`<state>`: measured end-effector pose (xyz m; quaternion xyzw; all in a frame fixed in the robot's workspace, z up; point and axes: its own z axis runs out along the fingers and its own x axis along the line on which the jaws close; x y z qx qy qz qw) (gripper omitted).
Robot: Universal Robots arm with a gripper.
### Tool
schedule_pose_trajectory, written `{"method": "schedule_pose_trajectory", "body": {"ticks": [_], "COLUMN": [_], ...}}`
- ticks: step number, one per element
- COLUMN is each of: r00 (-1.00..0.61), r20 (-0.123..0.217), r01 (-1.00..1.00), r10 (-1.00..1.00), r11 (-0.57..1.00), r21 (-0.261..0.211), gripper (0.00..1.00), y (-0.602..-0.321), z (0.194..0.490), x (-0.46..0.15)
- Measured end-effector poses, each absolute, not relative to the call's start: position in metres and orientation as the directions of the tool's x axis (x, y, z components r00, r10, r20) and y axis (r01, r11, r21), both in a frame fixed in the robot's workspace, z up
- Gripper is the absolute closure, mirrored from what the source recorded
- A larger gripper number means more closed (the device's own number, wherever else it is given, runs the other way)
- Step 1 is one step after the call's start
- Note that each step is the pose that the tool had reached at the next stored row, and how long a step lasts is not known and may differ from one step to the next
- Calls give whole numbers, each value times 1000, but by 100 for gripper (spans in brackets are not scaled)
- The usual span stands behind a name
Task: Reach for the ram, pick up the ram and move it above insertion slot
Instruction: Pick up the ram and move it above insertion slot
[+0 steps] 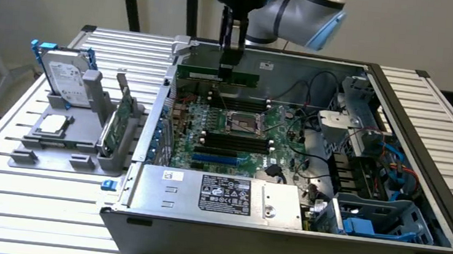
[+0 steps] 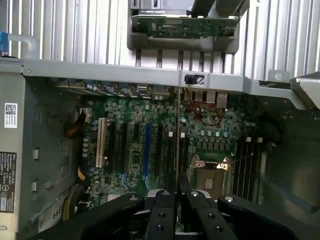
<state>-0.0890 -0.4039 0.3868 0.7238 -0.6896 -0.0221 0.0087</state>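
Note:
The ram (image 1: 214,75) is a thin green stick held level, high over the far part of the open computer case. My gripper (image 1: 230,58) comes down from above and is shut on it near its middle. In the wrist view the ram (image 2: 177,135) appears edge-on as a thin line running out from between my fingers (image 2: 162,210). Below it lies the green motherboard (image 1: 207,156) with its CPU socket (image 1: 243,123) and rows of long dark memory slots (image 1: 229,141). The stick hangs well above the board and touches nothing else.
The case walls (image 1: 283,236) ring the board. A power supply (image 1: 220,194) sits at the near side and a drive cage (image 1: 366,216) at the exterior view's right. On the exterior view's left, a grey holder (image 1: 69,150) carries a hard drive (image 1: 63,79) and an expansion card (image 1: 116,123).

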Motion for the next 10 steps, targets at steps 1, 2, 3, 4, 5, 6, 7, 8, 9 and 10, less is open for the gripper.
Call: {"method": "schedule_pose_trajectory", "body": {"ticks": [1, 2, 3, 4, 5, 6, 7, 8, 9, 10], "r00": [48, 48, 48, 48, 48, 48, 48, 48, 48, 48], "r20": [-20, -21, -21, -21, -21, -21, -21, -21, -21, -21], "r01": [-998, -998, -998, -998, -998, -998, -998, -998, -998, -998], "r10": [-999, -999, -999, -999, -999, -999, -999, -999, -999, -999], "r11": [-49, -49, -49, -49, -49, -49, -49, -49, -49, -49], "r21": [44, 44, 44, 44, 44, 44, 44, 44, 44, 44], "gripper": [86, 86, 86, 86, 86, 86, 86, 86, 86, 86], "y": [-404, -403, -403, -403, -403, -403, -403, -403, -403, -403], "z": [386, 385, 385, 384, 384, 383, 383, 382, 382, 381], "x": [-84, -80, -75, -71, -66, -62, -57, -53, -48, -44]}}
